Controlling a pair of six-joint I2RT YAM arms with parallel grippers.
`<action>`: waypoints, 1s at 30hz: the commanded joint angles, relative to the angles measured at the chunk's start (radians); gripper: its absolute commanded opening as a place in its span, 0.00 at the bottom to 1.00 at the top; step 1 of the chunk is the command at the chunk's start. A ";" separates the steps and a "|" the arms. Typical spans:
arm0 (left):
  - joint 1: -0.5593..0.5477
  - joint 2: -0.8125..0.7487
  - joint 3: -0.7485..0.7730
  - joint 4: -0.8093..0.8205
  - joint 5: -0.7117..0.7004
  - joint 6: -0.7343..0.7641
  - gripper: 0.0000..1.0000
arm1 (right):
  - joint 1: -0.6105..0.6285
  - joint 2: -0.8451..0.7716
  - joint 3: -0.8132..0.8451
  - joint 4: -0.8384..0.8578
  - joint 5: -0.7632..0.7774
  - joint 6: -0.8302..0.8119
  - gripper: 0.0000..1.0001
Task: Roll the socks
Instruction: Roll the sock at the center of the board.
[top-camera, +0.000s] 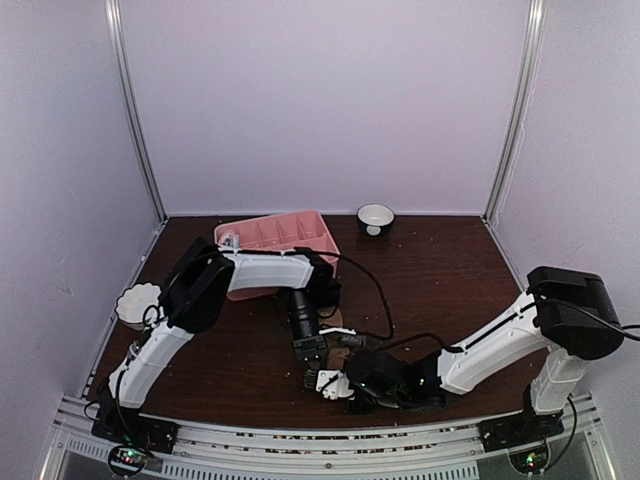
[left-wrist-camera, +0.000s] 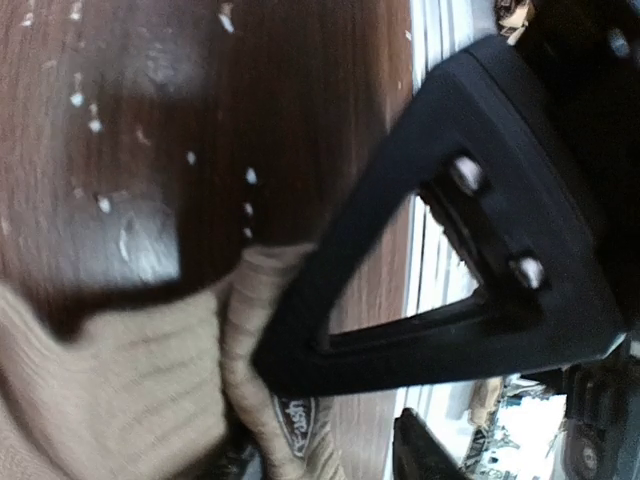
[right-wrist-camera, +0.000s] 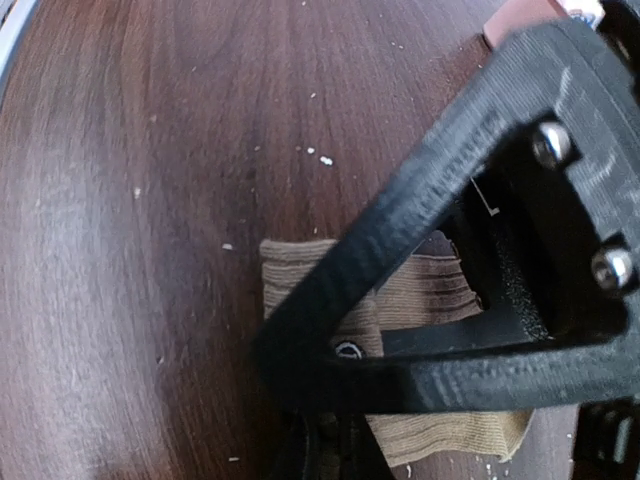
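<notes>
Right jaws pressed together over tan sock (right-wrist-camera: 440, 432), left jaws state unclear, pink tray (top-camera: 275, 219) and bowl (top-camera: 376, 212) behind

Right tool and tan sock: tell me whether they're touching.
Touching. The right wrist view shows the right tool shut on the tan sock, with the fabric bunched where the tips meet.

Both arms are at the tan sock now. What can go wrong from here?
1. The left gripper and right gripper crowd close together over the tan sock; their fingers may collide.
2. The right gripper seems to pinch the sock only near one edge; the fabric may slip out and the fold come undone.
</notes>
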 joint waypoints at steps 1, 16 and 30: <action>0.028 -0.064 -0.113 0.259 -0.247 -0.003 0.49 | -0.031 0.074 -0.011 -0.194 -0.166 0.142 0.00; 0.057 -0.632 -0.722 0.800 -0.302 0.036 0.55 | -0.111 0.173 -0.104 -0.032 -0.459 0.411 0.00; 0.042 -0.834 -0.931 0.941 -0.250 0.134 0.55 | -0.213 0.254 -0.081 -0.039 -0.672 0.530 0.00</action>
